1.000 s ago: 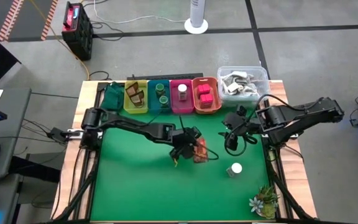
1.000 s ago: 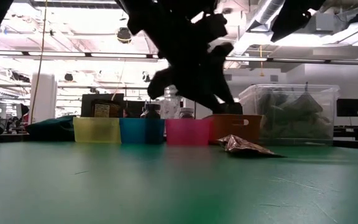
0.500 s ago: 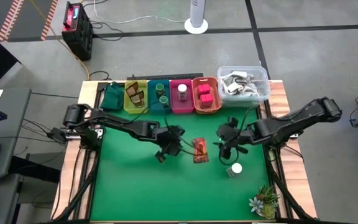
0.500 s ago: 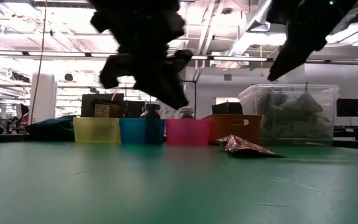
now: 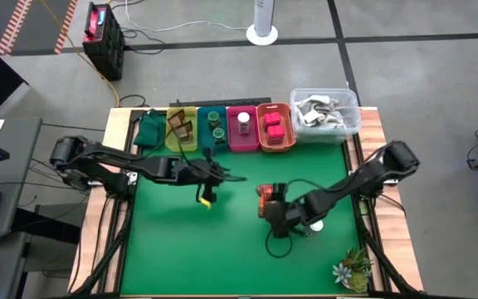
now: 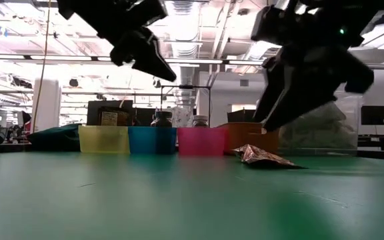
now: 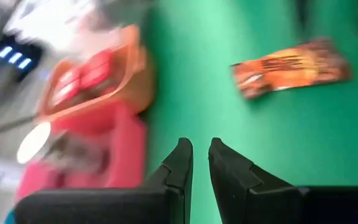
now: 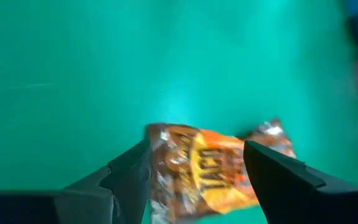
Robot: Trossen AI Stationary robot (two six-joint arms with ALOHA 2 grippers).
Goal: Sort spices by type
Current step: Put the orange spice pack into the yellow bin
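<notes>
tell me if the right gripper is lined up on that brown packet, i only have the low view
Observer: Yes. In the right wrist view the right gripper is open, with one finger to either side of the brown packet.
Operator: left gripper carrying anything
Observer: No. The left wrist view shows the left gripper nearly closed with nothing between its fingers.
Operator: anything else left to sort
Observer: The high view shows one white-capped jar not yet binned, close to the packet.

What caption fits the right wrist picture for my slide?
Right gripper open over the brown packet on the green table.
</notes>
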